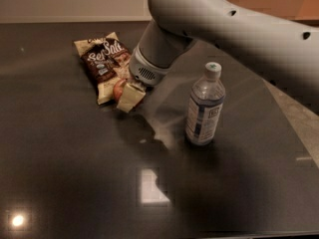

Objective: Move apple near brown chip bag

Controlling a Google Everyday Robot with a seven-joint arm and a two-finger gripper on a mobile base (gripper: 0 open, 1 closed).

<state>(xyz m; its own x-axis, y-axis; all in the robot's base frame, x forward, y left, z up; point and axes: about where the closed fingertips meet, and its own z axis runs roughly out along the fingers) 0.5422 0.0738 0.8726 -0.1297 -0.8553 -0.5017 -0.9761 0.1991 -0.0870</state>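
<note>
One apple [118, 88] — pinched in the gripper [125, 94], just beside the brown chip bag [102, 63] | step: placing (nearly done, I judge) | next: settle it on the tabletop [75, 173], release, lift straight up.

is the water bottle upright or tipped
Upright: the clear plastic water bottle stands cap up; the end effector is by the small red apple.
</note>
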